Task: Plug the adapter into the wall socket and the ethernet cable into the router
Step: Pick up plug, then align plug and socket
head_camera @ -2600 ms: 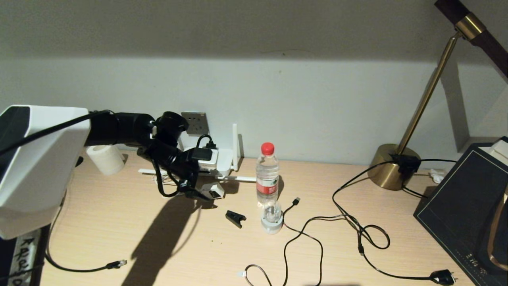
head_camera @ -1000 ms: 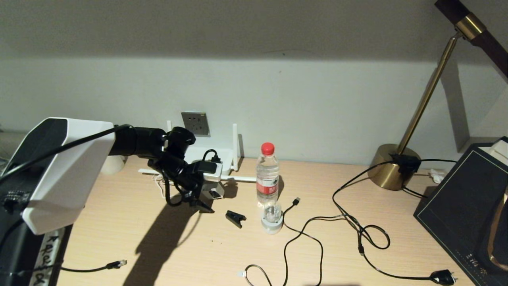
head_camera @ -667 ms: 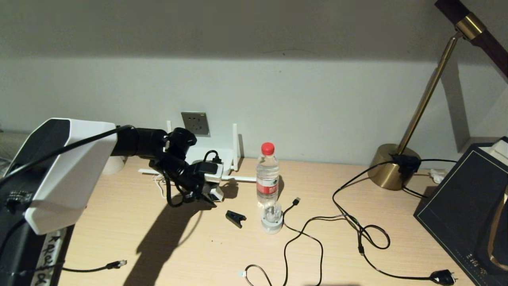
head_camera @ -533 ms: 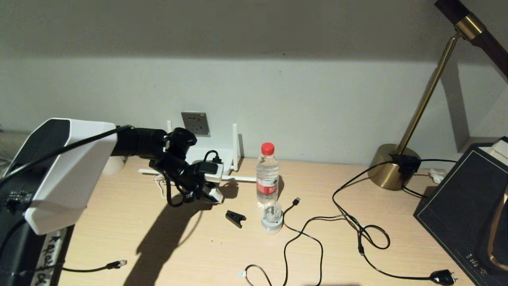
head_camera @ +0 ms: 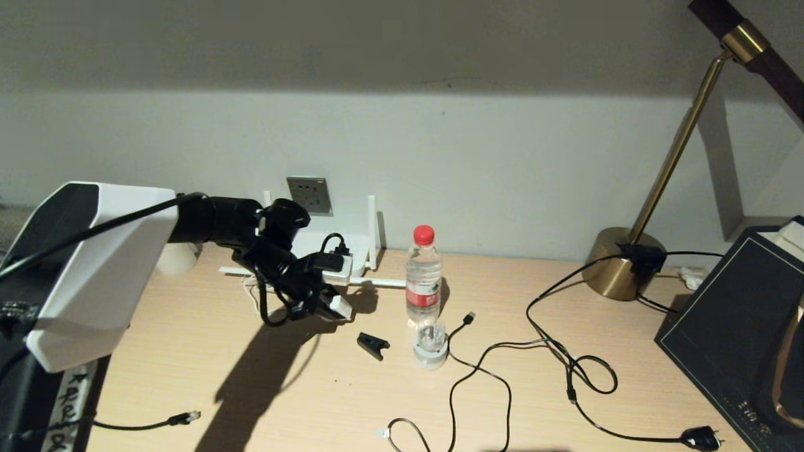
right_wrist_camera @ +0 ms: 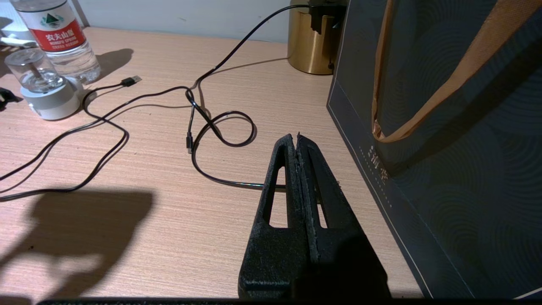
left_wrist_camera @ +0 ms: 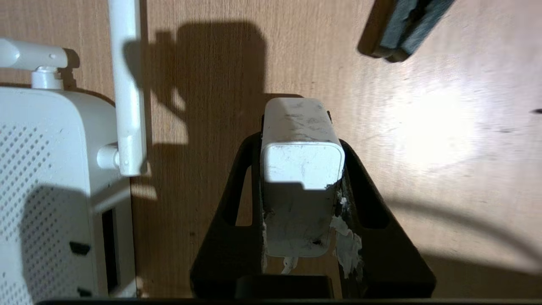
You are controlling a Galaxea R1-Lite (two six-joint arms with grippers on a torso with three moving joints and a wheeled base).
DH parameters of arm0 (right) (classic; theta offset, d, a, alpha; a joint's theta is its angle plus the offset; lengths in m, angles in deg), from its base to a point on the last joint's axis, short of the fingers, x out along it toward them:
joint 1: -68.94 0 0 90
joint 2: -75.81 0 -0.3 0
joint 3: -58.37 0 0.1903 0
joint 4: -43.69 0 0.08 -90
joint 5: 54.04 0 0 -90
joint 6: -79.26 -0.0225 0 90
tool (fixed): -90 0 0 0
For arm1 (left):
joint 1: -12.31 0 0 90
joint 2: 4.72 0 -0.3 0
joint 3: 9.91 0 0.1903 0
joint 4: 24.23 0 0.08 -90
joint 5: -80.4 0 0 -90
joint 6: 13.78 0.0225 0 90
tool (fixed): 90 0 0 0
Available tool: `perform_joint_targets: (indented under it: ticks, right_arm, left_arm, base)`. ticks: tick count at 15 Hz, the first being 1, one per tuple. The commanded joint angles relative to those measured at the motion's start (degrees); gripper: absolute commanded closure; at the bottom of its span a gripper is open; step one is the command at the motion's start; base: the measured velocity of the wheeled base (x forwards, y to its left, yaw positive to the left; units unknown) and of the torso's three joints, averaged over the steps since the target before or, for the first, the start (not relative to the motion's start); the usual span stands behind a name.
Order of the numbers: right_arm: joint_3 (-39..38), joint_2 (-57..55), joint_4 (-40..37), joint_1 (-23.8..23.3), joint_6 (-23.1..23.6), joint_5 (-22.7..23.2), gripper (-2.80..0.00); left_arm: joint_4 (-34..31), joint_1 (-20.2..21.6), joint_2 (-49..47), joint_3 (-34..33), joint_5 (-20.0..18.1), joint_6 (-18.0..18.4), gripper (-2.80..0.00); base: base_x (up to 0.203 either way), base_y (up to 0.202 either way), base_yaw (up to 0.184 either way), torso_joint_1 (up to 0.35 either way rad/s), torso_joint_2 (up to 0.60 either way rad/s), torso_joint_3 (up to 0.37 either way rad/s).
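Note:
My left gripper (head_camera: pixel 328 305) is shut on the adapter (head_camera: pixel 340 306), a small white cube, just above the desk in front of the router (head_camera: pixel 357 250). In the left wrist view the adapter (left_wrist_camera: pixel 301 165) fills the gap between the black fingers (left_wrist_camera: pixel 237 203), and the router (left_wrist_camera: pixel 46 169) lies beside it. The grey wall socket (head_camera: pixel 309 195) sits on the wall behind the arm. The ethernet cable (head_camera: pixel 184 416) ends with its clear plug at the desk's near left. My right gripper (right_wrist_camera: pixel 296 137) is shut and empty, well above the desk by a dark bag.
A water bottle (head_camera: pixel 423 273), a small clear-domed device (head_camera: pixel 430 346) and a black clip (head_camera: pixel 372 344) stand right of the adapter. A USB cable (head_camera: pixel 468 317) and lamp cord (head_camera: pixel 700 437) loop across the desk. A brass lamp base (head_camera: pixel 622 263) and dark bag (head_camera: pixel 735 326) are at the right.
The left gripper's fingers, open around the adapter a second ago, have closed on it. The adapter has tipped slightly in the grip. The arm has stayed almost in place.

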Motion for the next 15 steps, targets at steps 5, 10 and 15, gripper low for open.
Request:
perform_joint_targets:
  ticks: [5, 10, 15]
  right_arm:
    - [-0.3, -0.1, 0.1, 0.0, 0.1, 0.0, 0.0]
    - [-0.3, -0.1, 0.0, 0.0, 0.0, 0.0, 0.0]
    - [-0.3, -0.1, 0.0, 0.0, 0.1, 0.0, 0.0]
  left_arm:
    - [-1.6, -0.4, 17.9, -6.3, -8.3, -15.3, 0.0]
    - [-1.2, 6.8, 35.6, -17.2, -15.6, -26.6, 0.0]
    - [-0.4, 14.6, 46.7, -15.0, -16.5, -34.0, 0.0]
  base:
    - [0.0, 0.0, 0.0, 0.0, 0.0, 0.0]
    - [0.0, 0.0, 0.0, 0.0, 0.0, 0.0]
    - [0.0, 0.0, 0.0, 0.0, 0.0, 0.0]
